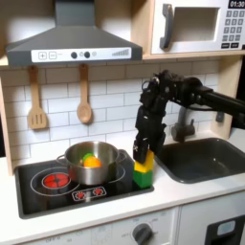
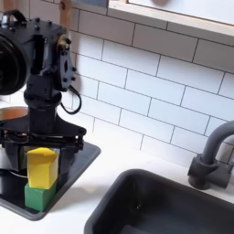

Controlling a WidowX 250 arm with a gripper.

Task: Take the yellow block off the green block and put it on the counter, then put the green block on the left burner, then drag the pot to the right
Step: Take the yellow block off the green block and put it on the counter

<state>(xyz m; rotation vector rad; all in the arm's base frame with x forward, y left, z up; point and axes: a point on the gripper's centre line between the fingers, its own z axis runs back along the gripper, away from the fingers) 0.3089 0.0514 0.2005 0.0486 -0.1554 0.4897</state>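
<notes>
The yellow block (image 1: 143, 166) (image 2: 41, 168) sits on top of the green block (image 1: 143, 180) (image 2: 38, 196), at the stovetop's front corner, right of the pot in the first exterior view. My gripper (image 1: 142, 151) (image 2: 47, 135) is at the top of the stack with its fingers pointing down. It looks open and the yellow block's top is between its fingers. The silver pot (image 1: 93, 163) stands on the black stovetop (image 1: 57, 191) with orange and green toy food inside. The white counter (image 1: 182, 191) (image 2: 101, 187) runs past the stove.
A dark sink (image 1: 206, 158) (image 2: 164, 206) with a grey faucet (image 2: 212, 155) lies right of the stack in both exterior views. In the first exterior view, wooden utensils (image 1: 84, 105) hang on the tiled wall under the range hood, with a microwave (image 1: 196, 26) at upper right.
</notes>
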